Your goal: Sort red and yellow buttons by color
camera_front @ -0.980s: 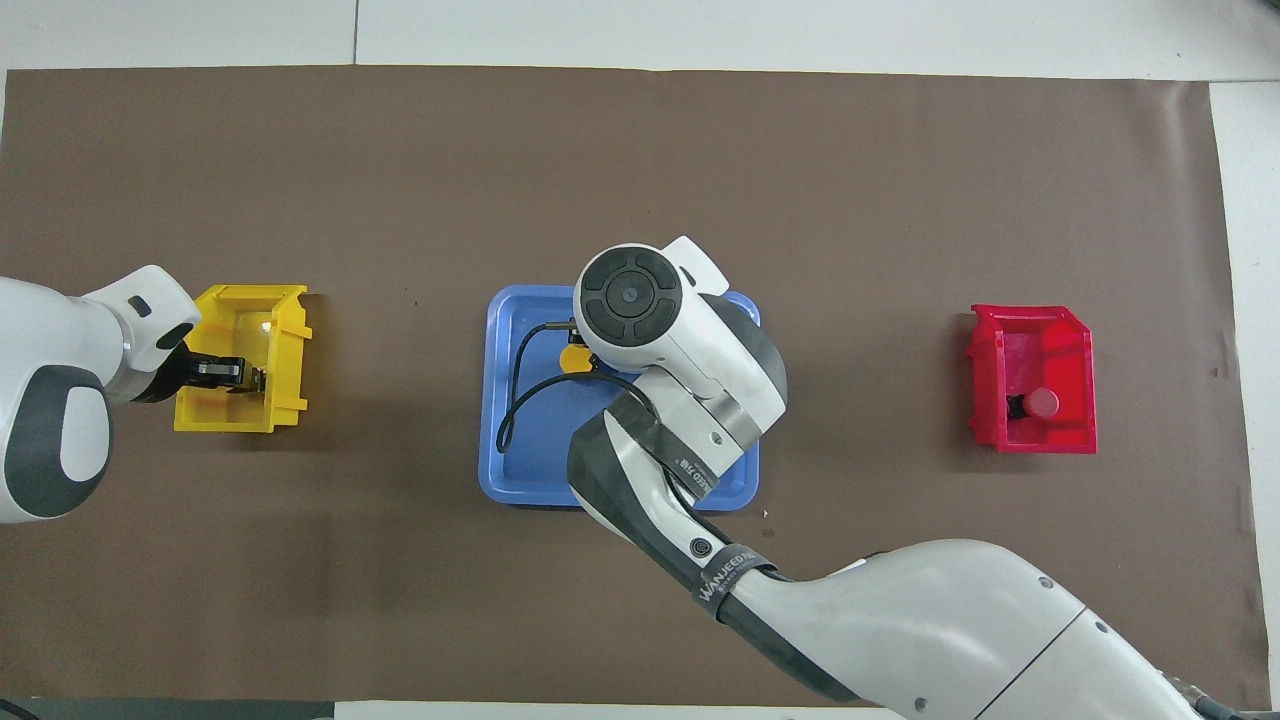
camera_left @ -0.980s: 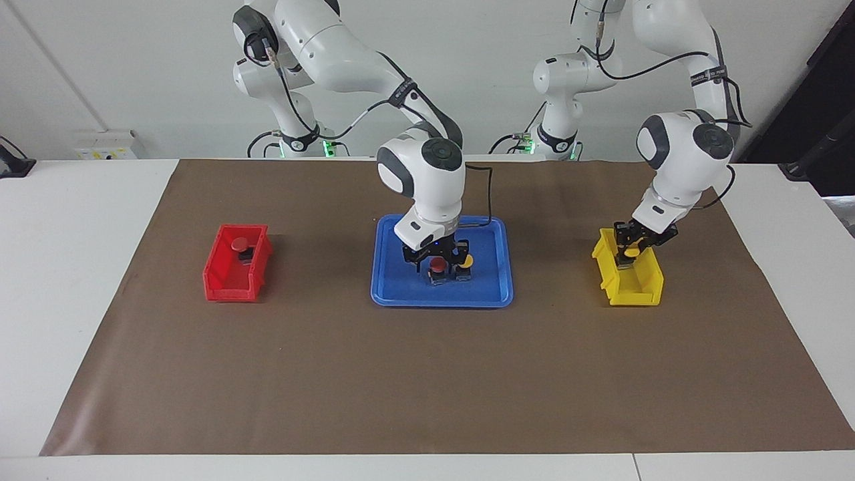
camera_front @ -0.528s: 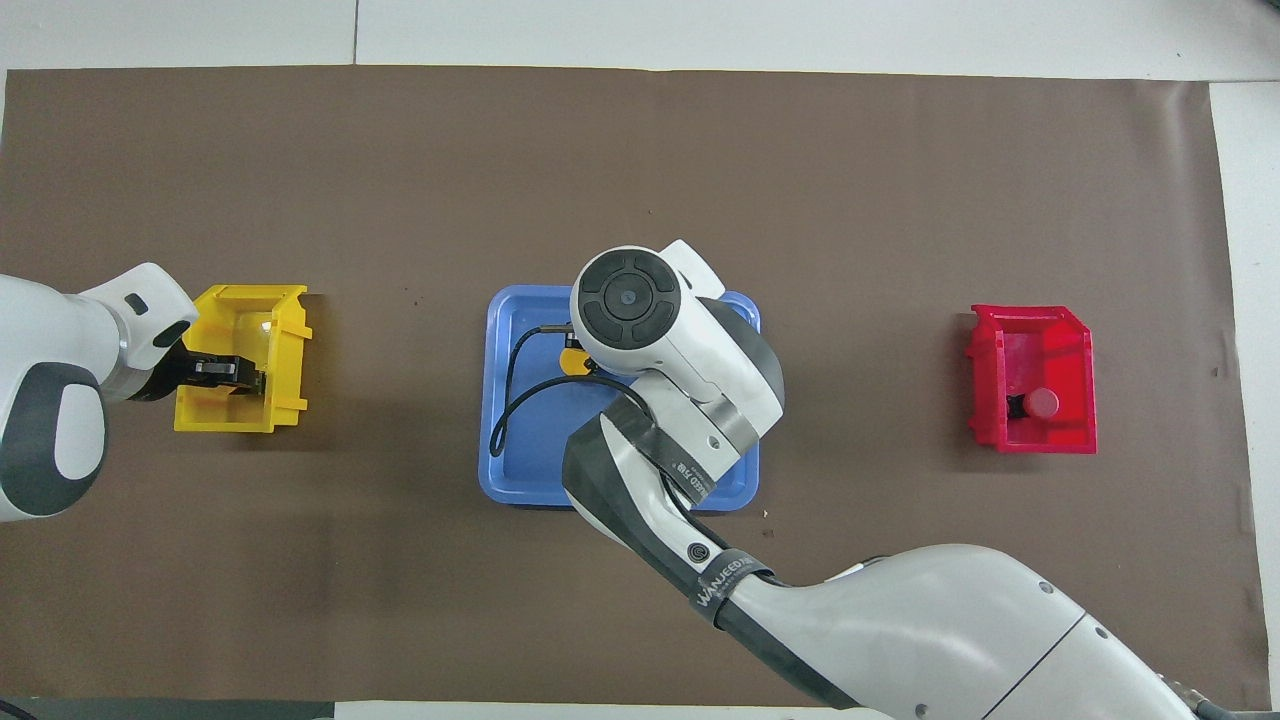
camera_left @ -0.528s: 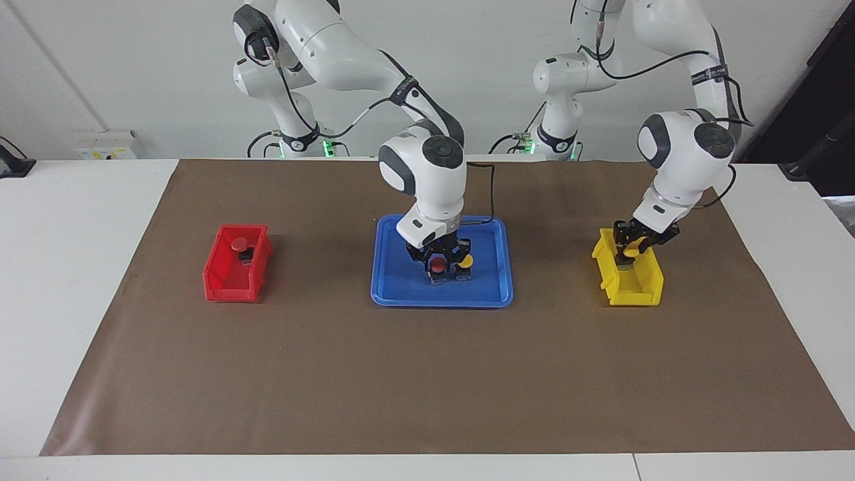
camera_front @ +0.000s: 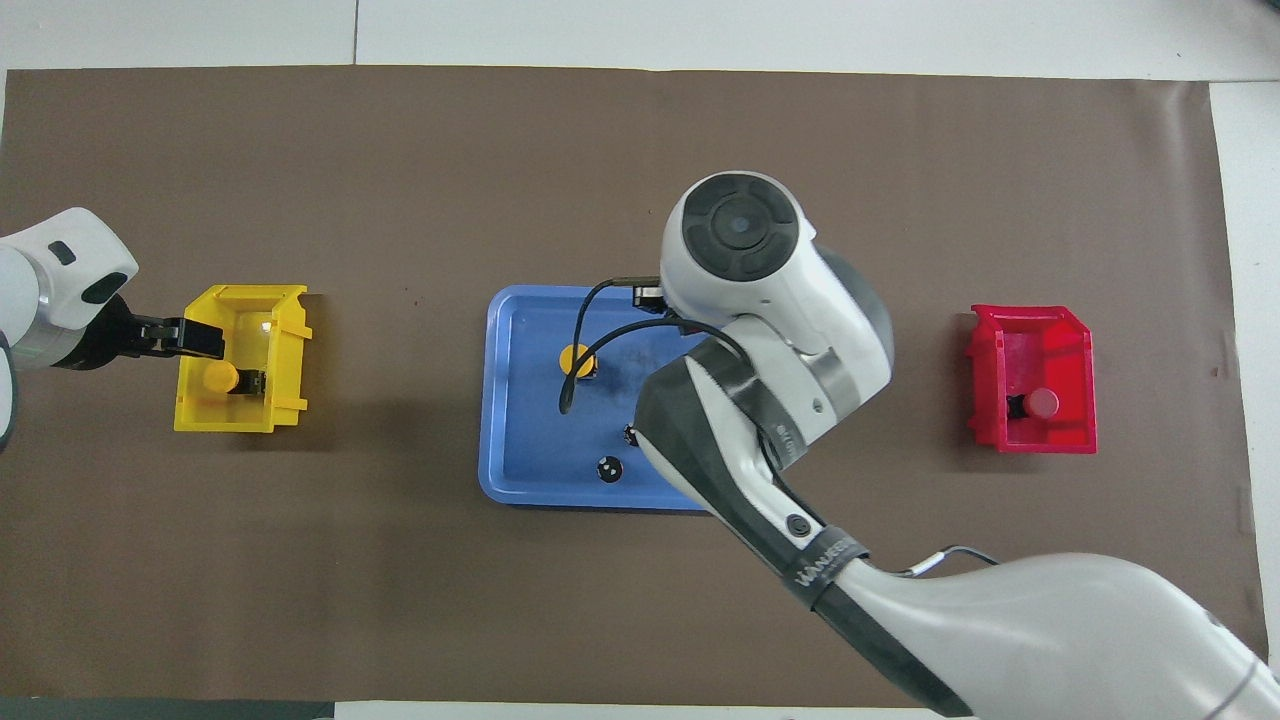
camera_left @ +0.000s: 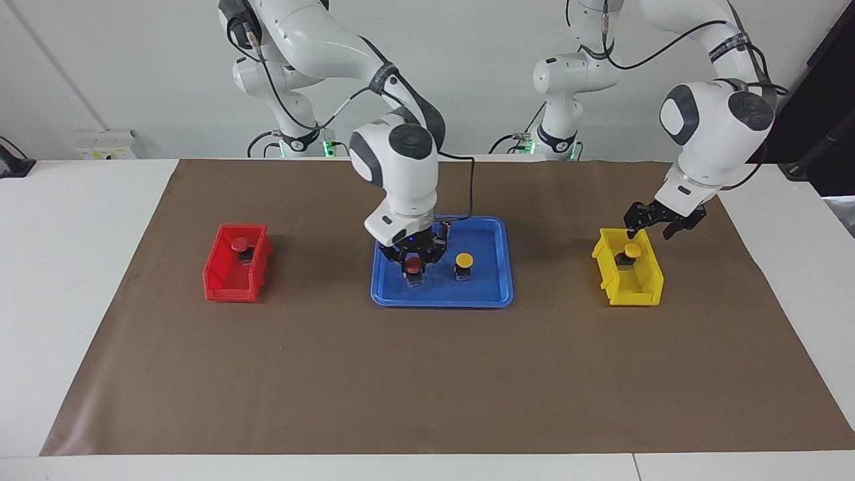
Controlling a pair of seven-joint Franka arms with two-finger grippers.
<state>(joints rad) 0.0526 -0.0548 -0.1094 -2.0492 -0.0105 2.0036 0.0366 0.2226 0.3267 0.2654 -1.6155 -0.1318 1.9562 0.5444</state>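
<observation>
Red button (camera_left: 415, 266): held in the closed right end effector (camera_left: 415, 255) over the blue tray (camera_left: 487, 294), toward the right arm's end of it; upright, cap up, long axis vertical; hidden under the arm in the overhead view. One second ago: not yet gripped, between the open fingers, nearer the tray's middle, touching or just beside the tray's yellow button.

Yellow button (camera_left: 463, 260) (camera_front: 577, 358): on the tray, upright, cap up, base down; now well clear of the right end effector.

Yellow button in bin (camera_left: 631, 252) (camera_front: 221, 377): inside the yellow bin (camera_left: 651, 292) (camera_front: 290, 330) toward the left arm's end of the tabletop (camera_left: 93, 200); apparently upright, cap up. One second ago: clamped in the left end effector inside the bin.

Left end effector (camera_left: 660, 220) (camera_front: 190, 337): fingers spread, holding nothing, above the bin's rim; raised since the earlier frame.

Red button in bin (camera_left: 240, 246) (camera_front: 1040, 403): inside the red bin (camera_left: 220, 287) (camera_front: 985, 345) toward the right arm's end; cap up in the facing view; unchanged.

Dark round piece (camera_front: 607, 468): on the tray, nearer the robots than the yellow button; uncovered now.
</observation>
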